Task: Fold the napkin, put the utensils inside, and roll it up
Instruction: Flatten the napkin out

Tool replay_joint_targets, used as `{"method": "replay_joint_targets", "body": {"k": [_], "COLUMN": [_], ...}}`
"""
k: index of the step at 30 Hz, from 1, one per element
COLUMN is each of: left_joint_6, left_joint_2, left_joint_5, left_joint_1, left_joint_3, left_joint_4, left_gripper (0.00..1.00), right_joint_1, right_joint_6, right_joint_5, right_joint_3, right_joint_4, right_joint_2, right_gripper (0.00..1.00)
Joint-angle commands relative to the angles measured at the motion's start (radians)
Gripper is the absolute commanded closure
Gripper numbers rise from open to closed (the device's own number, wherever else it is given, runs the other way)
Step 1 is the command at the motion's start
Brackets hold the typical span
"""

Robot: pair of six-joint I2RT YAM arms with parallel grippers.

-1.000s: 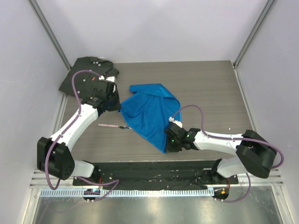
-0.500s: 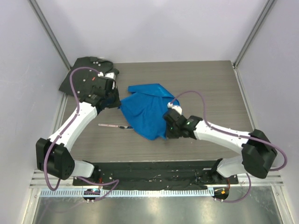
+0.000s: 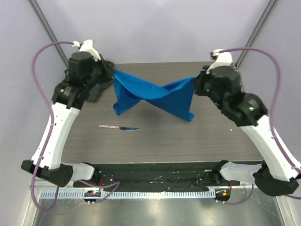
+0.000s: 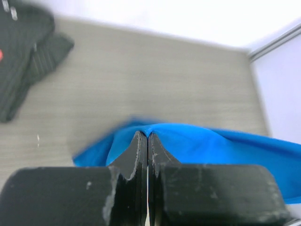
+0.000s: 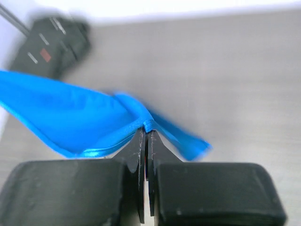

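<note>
The bright blue napkin hangs stretched in the air between both arms, twisted in the middle, above the table. My left gripper is shut on its left corner, and in the left wrist view the cloth bunches over the closed fingertips. My right gripper is shut on the right corner, with the hem pinched at the tips. The knife, with a pale pink handle and a dark blade, lies on the table below the napkin's left half.
A dark grey-black shirt lies at the table's back left corner, partly behind my left arm; it also shows in the wrist views. White walls enclose the wooden table on three sides.
The right gripper closed on the napkin's near corner, then both arms rose and spread apart toward the back. The napkin left the table and now hangs stretched between them. The knife stayed put.
</note>
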Motion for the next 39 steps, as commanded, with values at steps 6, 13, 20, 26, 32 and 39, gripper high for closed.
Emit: {"method": "replay_joint_targets", "body": {"k": [6, 13, 20, 26, 32, 39], "left_joint_6": [-0.017, -0.006, 0.047, 0.147, 0.227, 0.254], "left_joint_2": [-0.162, -0.087, 0.163, 0.384, 0.686, 0.509], "left_joint_5": [-0.007, 0.058, 0.045, 0.02, 0.034, 0.135], "left_joint_1": [0.004, 0.004, 0.018, 0.041, 0.046, 0.046], "left_joint_3": [0.265, 0.23, 0.291, 0.414, 0.885, 0.617], "left_joint_4": [-0.148, -0.108, -0.064, 0.085, 0.039, 0.288], "left_gripper": [1.0, 1.0, 1.0, 1.0, 1.0, 1.0], "right_joint_1": [0.003, 0.0, -0.313, -0.518, -0.603, -0.621], "right_joint_6": [-0.104, -0.175, -0.201, -0.19, -0.192, -0.215], "right_joint_5": [0.024, 0.174, -0.064, -0.319, -0.453, -0.471], "right_joint_3": [0.333, 0.29, 0.175, 0.337, 0.774, 0.706], "right_joint_4": [-0.101, -0.046, 0.106, 0.225, 0.183, 0.199], "right_joint_2": [-0.089, -0.026, 0.117, 0.379, 0.652, 0.576], "right_gripper": [0.99, 0.99, 0.99, 0.99, 0.99, 0.99]}}
